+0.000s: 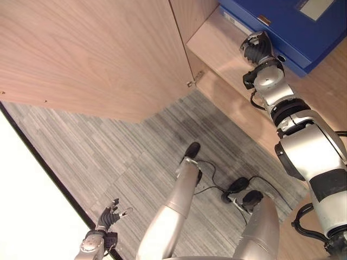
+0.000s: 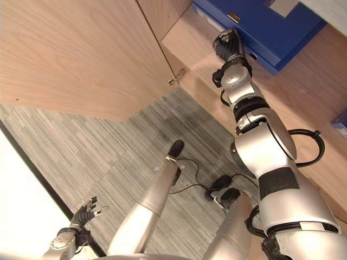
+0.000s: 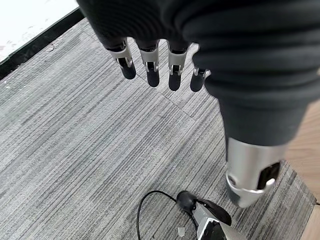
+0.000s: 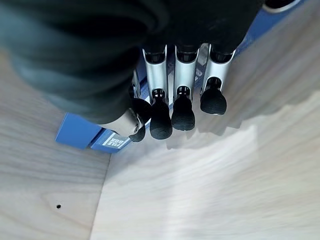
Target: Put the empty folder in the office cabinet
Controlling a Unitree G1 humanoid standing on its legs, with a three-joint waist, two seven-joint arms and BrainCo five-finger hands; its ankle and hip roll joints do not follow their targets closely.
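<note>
Folder flat on cabinet shelf, right hand just beside its edge, fingers curled, gripping nothing. Left hand relaxed, low over floor. Folder not overhanging shelf edge or blocking door.

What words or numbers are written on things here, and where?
Only "FILE BOX" is clear enough to quote.
Blue folder, lying on the cabinet shelf: a pale label on its cover, too blurred to read.
Same folder's end, seen past the right hand: a small white label that reads "FILE BOX".
</note>
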